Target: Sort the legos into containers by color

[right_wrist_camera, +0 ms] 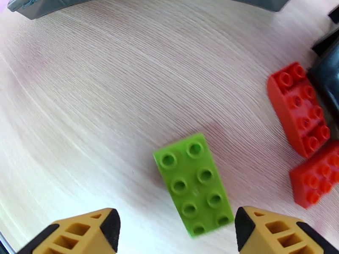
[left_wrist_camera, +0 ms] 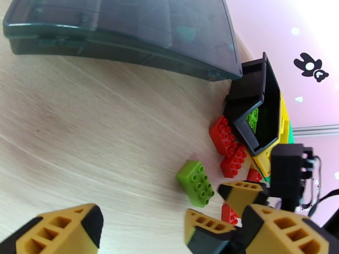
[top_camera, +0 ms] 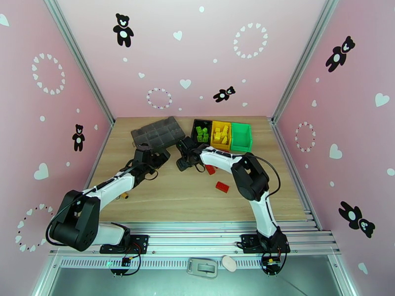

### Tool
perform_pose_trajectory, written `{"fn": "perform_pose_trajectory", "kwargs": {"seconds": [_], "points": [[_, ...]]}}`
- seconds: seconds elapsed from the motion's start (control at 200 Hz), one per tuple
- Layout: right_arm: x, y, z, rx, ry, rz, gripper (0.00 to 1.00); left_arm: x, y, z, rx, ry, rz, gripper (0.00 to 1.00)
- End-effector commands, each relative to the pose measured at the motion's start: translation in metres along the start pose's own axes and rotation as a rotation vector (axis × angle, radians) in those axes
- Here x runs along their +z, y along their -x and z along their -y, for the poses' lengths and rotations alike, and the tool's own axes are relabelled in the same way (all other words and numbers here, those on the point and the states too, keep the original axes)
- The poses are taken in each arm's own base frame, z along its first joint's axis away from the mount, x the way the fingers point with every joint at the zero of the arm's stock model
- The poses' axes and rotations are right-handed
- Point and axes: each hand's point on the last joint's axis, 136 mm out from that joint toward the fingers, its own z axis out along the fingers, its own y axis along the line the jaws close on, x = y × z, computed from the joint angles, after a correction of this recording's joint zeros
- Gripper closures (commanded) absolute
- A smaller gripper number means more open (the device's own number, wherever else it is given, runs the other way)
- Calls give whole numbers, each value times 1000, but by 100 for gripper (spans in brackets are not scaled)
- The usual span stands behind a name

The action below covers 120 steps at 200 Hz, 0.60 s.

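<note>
Green oblong lego point(right_wrist_camera: 194, 183) lies flat on the wooden worktop point(right_wrist_camera: 106, 81), studs up. The right tool point(right_wrist_camera: 178, 221) hangs over it with fingers wide, one on each long side and not touching, probably so that it can close across the narrow width. Red legos point(right_wrist_camera: 298, 109) lie just beside, against the black container point(top_camera: 201, 130). This one holds other green legos, so I judge it is the goal. The yellow container point(top_camera: 220, 134) holds yellow ones. The left tool point(left_wrist_camera: 169, 233) is wide too, holds nothing, and hovers near.
</note>
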Motion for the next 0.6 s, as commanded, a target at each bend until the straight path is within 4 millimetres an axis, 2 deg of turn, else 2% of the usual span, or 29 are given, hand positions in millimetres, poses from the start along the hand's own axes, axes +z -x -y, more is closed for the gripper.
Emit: {"fn": "perform_pose_trajectory", "kwargs": {"seconds": [0.0,0.135,0.275,0.46,0.596], "points": [[-12,-8,8,-39,-39,-26,23,-9,4,-3,10,1,23,8],[3,-20,9,-56,-41,-69,23,-11,3,-8,2,8,25,7],[17,-23,13,-47,-44,-90,24,-13,3,-13,-2,15,25,7],[29,-19,20,-13,-34,-93,27,-15,3,-18,-4,23,26,7],[35,-13,23,-1,-34,-95,33,-13,2,-19,-6,26,21,7]]}}
